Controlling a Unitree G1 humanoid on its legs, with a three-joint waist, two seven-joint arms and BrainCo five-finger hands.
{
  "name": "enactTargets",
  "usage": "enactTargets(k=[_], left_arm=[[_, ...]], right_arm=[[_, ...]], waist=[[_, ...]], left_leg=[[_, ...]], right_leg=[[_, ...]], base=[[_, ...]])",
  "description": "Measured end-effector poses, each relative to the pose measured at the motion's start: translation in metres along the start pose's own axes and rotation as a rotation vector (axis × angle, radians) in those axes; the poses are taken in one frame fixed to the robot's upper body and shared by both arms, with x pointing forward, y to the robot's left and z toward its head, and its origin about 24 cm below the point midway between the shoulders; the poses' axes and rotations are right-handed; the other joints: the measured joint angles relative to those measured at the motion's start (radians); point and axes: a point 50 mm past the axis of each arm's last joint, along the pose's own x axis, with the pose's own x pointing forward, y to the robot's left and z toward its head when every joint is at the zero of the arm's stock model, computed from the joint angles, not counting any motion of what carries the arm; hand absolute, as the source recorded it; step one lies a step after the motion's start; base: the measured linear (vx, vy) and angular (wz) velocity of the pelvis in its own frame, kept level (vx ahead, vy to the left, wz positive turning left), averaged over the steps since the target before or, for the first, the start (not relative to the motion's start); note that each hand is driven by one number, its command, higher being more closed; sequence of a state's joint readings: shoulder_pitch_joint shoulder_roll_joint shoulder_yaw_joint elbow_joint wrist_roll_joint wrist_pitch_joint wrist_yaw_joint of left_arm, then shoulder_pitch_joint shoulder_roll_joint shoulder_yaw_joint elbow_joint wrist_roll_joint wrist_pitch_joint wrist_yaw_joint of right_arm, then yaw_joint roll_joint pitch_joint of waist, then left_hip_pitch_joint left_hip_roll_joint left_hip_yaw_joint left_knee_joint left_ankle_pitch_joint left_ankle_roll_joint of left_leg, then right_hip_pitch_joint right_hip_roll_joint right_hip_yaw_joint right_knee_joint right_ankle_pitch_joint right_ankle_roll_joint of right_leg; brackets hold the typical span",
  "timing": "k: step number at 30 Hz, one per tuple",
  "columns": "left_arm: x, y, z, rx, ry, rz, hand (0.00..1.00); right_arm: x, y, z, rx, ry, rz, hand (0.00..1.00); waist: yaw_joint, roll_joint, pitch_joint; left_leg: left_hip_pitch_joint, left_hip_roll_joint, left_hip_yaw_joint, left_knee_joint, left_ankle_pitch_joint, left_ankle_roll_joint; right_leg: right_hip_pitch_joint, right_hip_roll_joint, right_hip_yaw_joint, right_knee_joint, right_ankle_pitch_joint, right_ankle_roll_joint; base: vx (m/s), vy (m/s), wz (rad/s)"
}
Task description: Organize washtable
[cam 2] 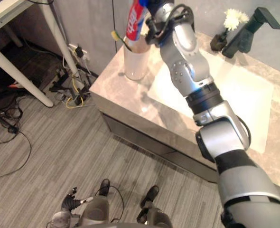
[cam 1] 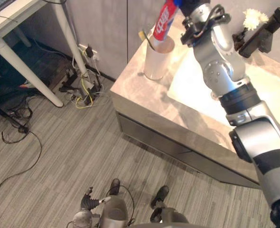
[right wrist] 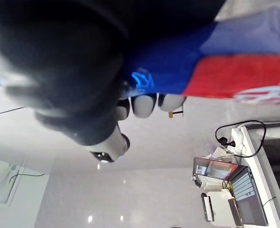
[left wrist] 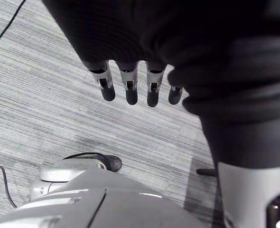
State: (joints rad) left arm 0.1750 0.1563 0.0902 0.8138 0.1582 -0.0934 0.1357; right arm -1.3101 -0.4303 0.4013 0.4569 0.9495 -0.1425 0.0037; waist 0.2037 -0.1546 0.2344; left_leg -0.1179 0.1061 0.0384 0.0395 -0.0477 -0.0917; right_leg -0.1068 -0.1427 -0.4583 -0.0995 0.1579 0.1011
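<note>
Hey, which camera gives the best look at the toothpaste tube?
Left eye view: the toothpaste tube shows lengthwise, lower end at the cup. The right eye view is much the same. The right wrist view gives a close red-and-blue patch in the right hand.

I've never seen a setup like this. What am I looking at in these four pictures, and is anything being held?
This is a humanoid robot with two arms. Two pictures come from its head camera, looking down; the other two come from cameras on its wrists. On the stone washtable stand a white cup with a toothbrush in it, a black faucet and a white flower by the sink. The right robot hand grips a red, white and blue toothpaste tube, its lower end at the cup's mouth. The left robot hand hangs open above the floor.
</note>
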Motion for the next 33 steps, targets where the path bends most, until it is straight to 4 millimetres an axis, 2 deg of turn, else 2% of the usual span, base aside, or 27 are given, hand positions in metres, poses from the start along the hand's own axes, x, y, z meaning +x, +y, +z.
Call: enactTargets(k=[4,17,23,33], left_arm=[[0.000,0.001,0.000,0.003,-0.001,0.003,0.00],[0.000,0.001,0.000,0.003,0.001,0.003,0.00],[0.000,0.001,0.000,0.003,0.001,0.003,0.00],[0.000,0.001,0.000,0.002,-0.001,0.003,0.00]], right_arm=[[-0.004,-0.004,-0.007,0.004,0.023,-0.013,1.00],[-0.005,-0.004,-0.008,-0.004,0.027,-0.015,1.00],[-0.014,-0.010,-0.019,0.001,0.060,-0.040,1.00],[-0.014,-0.010,-0.019,-0.004,0.065,-0.041,1.00]], waist=[[-0.001,-0.005,0.003],[-0.002,-0.005,0.003],[-0.003,-0.005,0.003],[-0.003,-0.005,0.003]], left_leg=[[-0.001,0.000,0.001,0.000,0.000,0.000],[-0.001,-0.001,0.001,0.000,0.000,0.000],[-0.005,-0.001,0.001,0.000,0.000,0.000],[-0.013,-0.001,0.001,-0.001,0.000,0.000]], right_leg=[[-0.002,0.000,0.001,0.000,0.000,0.000],[-0.002,0.000,0.001,0.000,0.000,0.000],[-0.007,0.000,0.001,0.000,0.000,0.000],[-0.016,-0.001,0.002,0.000,0.000,0.000]], base=[[0.00,0.000,0.00],[0.00,0.000,0.00],[0.00,0.000,0.00],[0.00,0.000,0.00]])
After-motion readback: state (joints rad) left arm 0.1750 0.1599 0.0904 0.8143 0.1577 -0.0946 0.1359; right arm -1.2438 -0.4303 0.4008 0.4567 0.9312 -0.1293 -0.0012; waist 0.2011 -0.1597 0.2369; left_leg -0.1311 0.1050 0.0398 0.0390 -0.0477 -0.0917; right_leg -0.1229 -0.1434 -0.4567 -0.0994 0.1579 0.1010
